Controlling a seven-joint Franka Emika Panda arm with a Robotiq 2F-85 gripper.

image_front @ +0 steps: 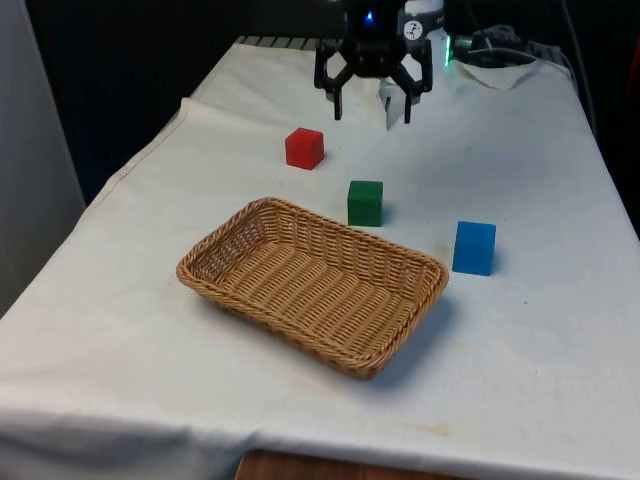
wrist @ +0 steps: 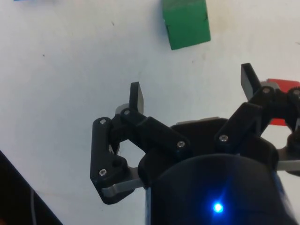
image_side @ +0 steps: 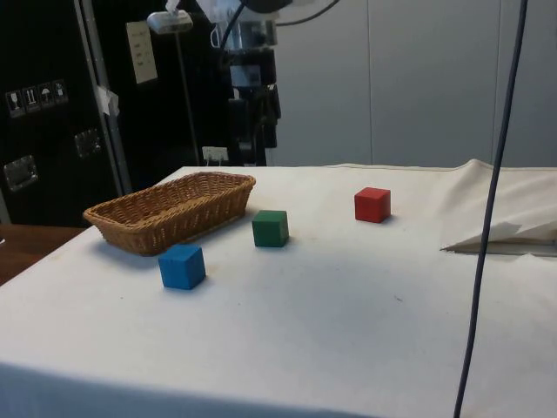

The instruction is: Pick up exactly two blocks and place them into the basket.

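Wicker basket [image_front: 312, 284] lies empty at table centre-left in the front view. Red block [image_front: 304, 148] sits at its 12 o'clock, green block [image_front: 365, 203] beside its 1 o'clock rim, blue block [image_front: 474, 248] at 3 o'clock. Gripper [image_front: 372, 108] hovers above the cloth near the green block, fingers wide apart, holding nothing.

Bright even light, soft shadows beside the blocks.

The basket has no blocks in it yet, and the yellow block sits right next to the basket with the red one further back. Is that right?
Almost. The block right beside the basket is green, not yellow, as the front view shows. The rest holds: the basket has no blocks in it, and the red block sits further back.
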